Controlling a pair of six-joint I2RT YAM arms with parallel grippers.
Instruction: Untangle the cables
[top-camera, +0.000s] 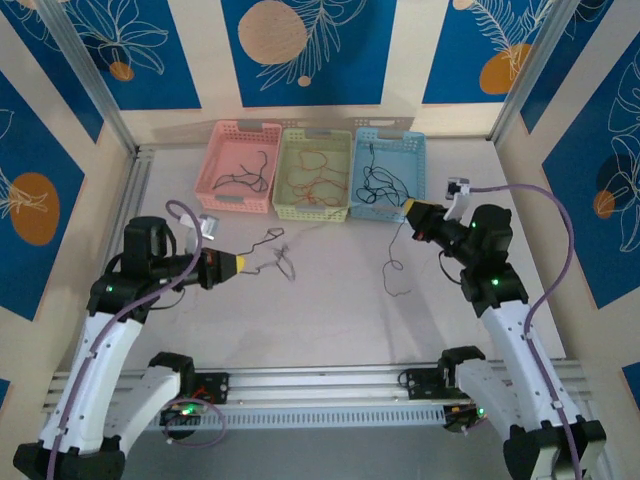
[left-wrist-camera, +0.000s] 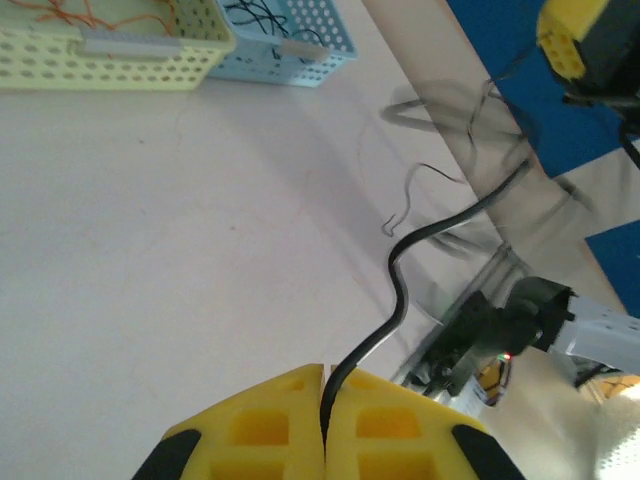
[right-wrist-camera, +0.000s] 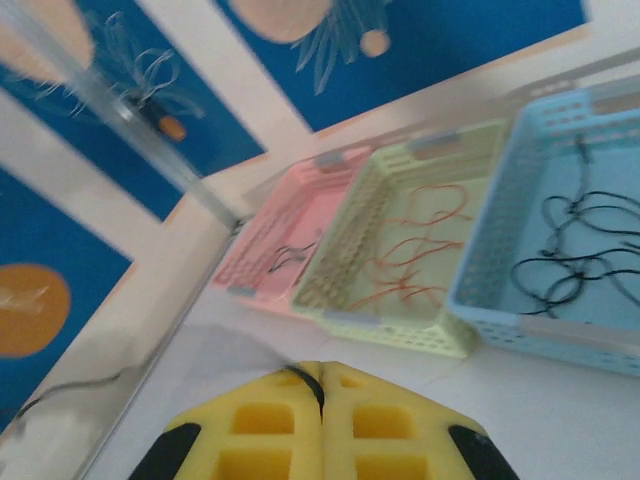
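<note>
Left wrist view has the left gripper (left-wrist-camera: 323, 395) clenched on a black cable (left-wrist-camera: 398, 275), which leaves between the pads and snakes away ahead of the fingertips. From above, that strand ends in a small snarl (top-camera: 284, 262) just beyond the gripper, hanging in the air. The right gripper (right-wrist-camera: 318, 385) is likewise clamped tight, pinching a second black cable (top-camera: 388, 270) that hangs below it and trails onto the table. Whether the two strands are joined I cannot tell. If they are, drawing the grippers apart would likely cinch the snarl harder instead of freeing it. Such thin wire could also slide out of the yellow pads under tension. A lifted loose end might swing into the blue basket (top-camera: 388, 172) beyond the right gripper and catch the wires there.
</note>
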